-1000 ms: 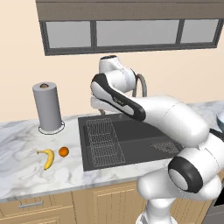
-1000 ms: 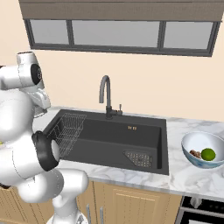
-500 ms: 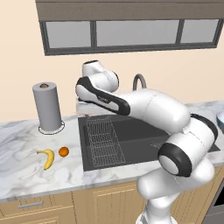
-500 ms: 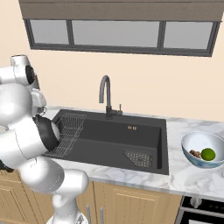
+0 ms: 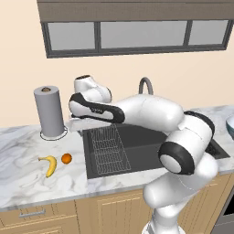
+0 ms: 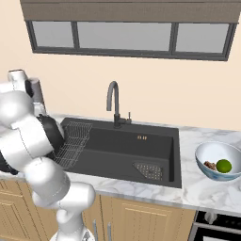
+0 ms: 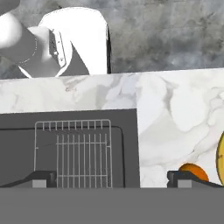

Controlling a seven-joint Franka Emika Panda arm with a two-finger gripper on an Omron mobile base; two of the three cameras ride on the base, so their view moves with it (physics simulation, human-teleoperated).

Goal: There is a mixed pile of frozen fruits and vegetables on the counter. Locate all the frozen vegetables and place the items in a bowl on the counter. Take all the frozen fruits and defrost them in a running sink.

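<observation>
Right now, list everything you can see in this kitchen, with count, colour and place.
banana: one, yellow, on the counter left of the sink
orange: one, orange, just right of the banana
paper towel roll: one, grey, upright at the back left of the counter
sink: one, matte black, set in the counter
wire rack: one, in the sink's left part
faucet: one, dark, behind the sink
bowl: one, pale blue-grey, right of the sink
green ball: one, in the bowl
brown lump: one, in the bowl
counter: white marble
fingers: two, dark, apart, above the sink's edge
</observation>
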